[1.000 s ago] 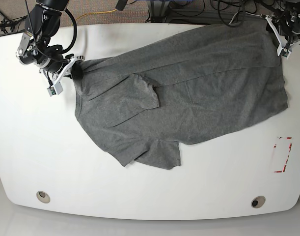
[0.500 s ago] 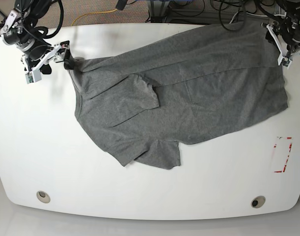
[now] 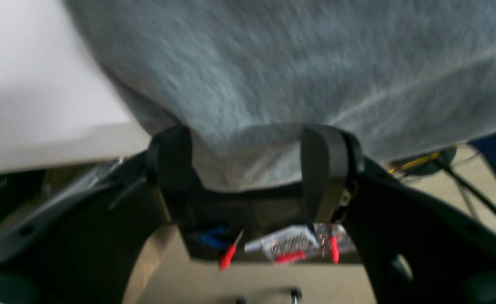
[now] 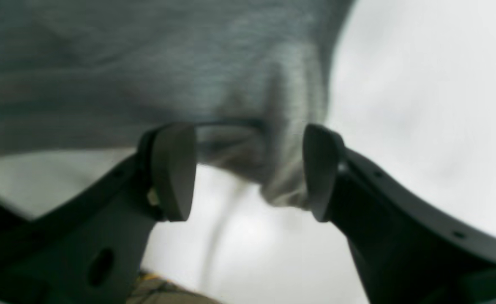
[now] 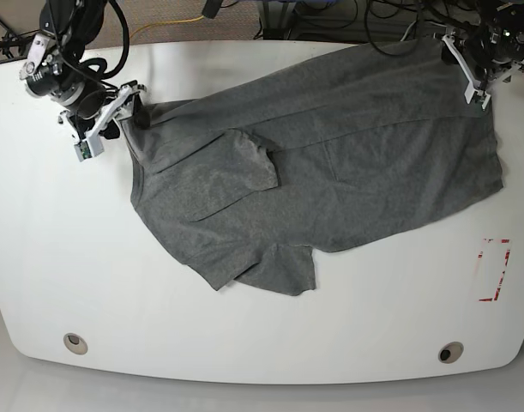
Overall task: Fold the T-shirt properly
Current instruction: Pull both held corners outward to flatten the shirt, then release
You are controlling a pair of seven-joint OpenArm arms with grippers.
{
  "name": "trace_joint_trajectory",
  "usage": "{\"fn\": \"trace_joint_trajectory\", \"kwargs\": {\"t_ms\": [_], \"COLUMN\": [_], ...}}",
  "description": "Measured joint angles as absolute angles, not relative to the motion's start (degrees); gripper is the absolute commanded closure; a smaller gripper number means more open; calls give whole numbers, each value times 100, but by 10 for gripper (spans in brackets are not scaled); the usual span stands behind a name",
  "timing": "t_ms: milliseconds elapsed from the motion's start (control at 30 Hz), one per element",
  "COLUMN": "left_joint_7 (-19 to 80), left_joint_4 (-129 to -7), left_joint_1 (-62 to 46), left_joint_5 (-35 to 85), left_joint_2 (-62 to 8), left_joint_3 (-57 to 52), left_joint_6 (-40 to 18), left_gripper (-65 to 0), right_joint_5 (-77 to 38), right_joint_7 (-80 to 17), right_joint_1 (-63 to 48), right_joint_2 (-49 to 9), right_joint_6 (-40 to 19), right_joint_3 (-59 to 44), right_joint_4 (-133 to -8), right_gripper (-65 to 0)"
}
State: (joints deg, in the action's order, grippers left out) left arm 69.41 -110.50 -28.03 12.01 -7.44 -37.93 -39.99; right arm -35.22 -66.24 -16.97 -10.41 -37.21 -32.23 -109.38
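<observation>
Base view: T-shirt (image 5: 330, 163) spread crumpled across white table (image 5: 56, 257), one sleeve folded over.
Left end effector (image 3: 248, 169): jaws apart, shirt hem at table's far edge between them.
Right end effector (image 4: 248, 169): jaws apart around bunched shirt corner, not pinching.
Sharpness: both wrist views blurred.

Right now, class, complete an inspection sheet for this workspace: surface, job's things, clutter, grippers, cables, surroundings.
Surface: white table, two round ports near the front edge.
Job's things: grey T-shirt spread diagonally, unfolded, one sleeve lying over the body.
Clutter: red-marked rectangle on the table.
Grippers: right gripper open, shirt edge between its fingers; left gripper open astride the shirt's far edge.
Cables: yellow cable on the floor behind.
Surroundings: floor beyond the table.
</observation>
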Motion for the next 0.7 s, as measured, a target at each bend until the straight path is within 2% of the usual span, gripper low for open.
{"fn": "trace_joint_trajectory", "kwargs": {"t_ms": [133,267,400,467,600,700], "left_joint_7": [6493,6173,6294,6250,6211,6202], "left_joint_4": [-10726,-10425,-10197,-10073,-9955,-9959], "left_joint_1": [-2620,-2532,-2167,-2025,-1826,-1695], "left_joint_5": [969,794,635,534,340,108], "left_joint_2": [-790,-797,-956,-1120,-1251,-1260], "left_joint_3": [-3809,-3809,-3721,-3470,-3107,-2816], "left_joint_6": [-3997,-3997,-4036,-4029,-4007,-3990], "left_gripper": [-378,-378,-378,-378,-378,-378], "right_joint_5": [-2458,-2086,-1673,-1809,-1848,-1942], "right_joint_7": [-6630,-6565,-6530,-6215,-6005,-5992], "right_joint_1": [-1459,-1352,-1173,-1164,-1227,-1431], "right_joint_2": [-777,-720,-687,-707,-690,-701], "right_joint_6": [-3712,-3955,-3972,-3988,-3990,-3997], "right_joint_3": [-3177,-3177,-3194,-3201,-3201,-3197], "right_joint_4": [-10930,-10707,-10009,-9830,-9714,-9874], "right_gripper": [-371,-366,-346,-260,-46,-35]}}
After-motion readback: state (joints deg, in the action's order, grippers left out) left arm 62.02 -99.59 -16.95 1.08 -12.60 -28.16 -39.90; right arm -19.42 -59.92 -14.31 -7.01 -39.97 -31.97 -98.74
